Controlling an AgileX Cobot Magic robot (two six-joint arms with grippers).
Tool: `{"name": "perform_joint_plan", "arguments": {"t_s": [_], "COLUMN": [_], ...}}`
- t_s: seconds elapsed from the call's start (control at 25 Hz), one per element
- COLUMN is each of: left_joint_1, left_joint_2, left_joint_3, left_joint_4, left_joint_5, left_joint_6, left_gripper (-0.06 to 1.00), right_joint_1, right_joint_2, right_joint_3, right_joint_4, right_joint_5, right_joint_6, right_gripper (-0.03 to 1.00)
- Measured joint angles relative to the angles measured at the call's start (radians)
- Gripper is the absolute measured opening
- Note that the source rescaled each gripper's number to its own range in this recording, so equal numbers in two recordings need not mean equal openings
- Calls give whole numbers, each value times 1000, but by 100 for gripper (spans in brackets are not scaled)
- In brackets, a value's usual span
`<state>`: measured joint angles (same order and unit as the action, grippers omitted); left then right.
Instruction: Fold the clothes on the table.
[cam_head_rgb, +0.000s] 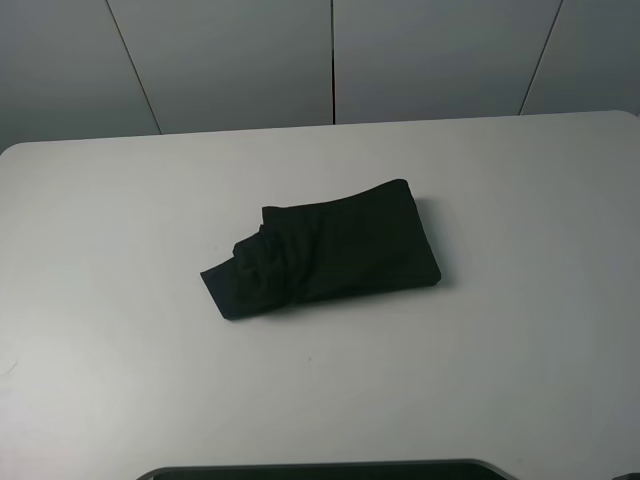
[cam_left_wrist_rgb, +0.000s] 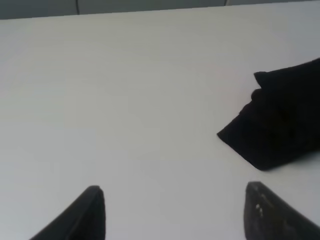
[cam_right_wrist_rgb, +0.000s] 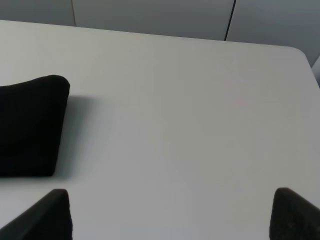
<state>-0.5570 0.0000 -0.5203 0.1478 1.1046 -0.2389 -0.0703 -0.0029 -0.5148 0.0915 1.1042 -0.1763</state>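
— Fingers first: how do they stand?
— Left fingers (cam_left_wrist_rgb: 90, 212) spread wide, right fingers (cam_right_wrist_rgb: 50, 215) too; both grasp nothing.
— And the T-shirt (cam_head_rgb: 325, 250)?
— Folded, mid-tabletop (cam_head_rgb: 120, 350), apart from both.

A black shirt (cam_head_rgb: 330, 250) lies folded into a compact bundle near the middle of the white table (cam_head_rgb: 120, 330) — rumpled at its left end, smoother on the right.
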Motion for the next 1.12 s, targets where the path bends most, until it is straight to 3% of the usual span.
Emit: {"name": "perform_joint_plan", "arguments": {"t_s": [0.4,0.52,0.68,0.76,1.12], "left_joint_1": [0,67,249,297,317], "left_joint_2": [0,0,0,0,0], "left_joint_3": [0,0,0,0,0], "left_joint_4": [78,81,82,83,83], "left_joint_5": [-2,-2,-2,-2,-2], "left_joint_6": [38,40,40,40,40], "left_gripper": [77,77,77,77,77], "right_joint_1": [58,70,70,70,70], "right_joint_2": [0,0,0,0,0], "right_joint_3": [0,0,0,0,0], "right_joint_4": [-2,-2,-2,-2,-3], "right_joint_5": [0,0,0,0,0], "right_joint_6": [0,2,4,4,8], "right_gripper": [100,100,100,100,100]}}
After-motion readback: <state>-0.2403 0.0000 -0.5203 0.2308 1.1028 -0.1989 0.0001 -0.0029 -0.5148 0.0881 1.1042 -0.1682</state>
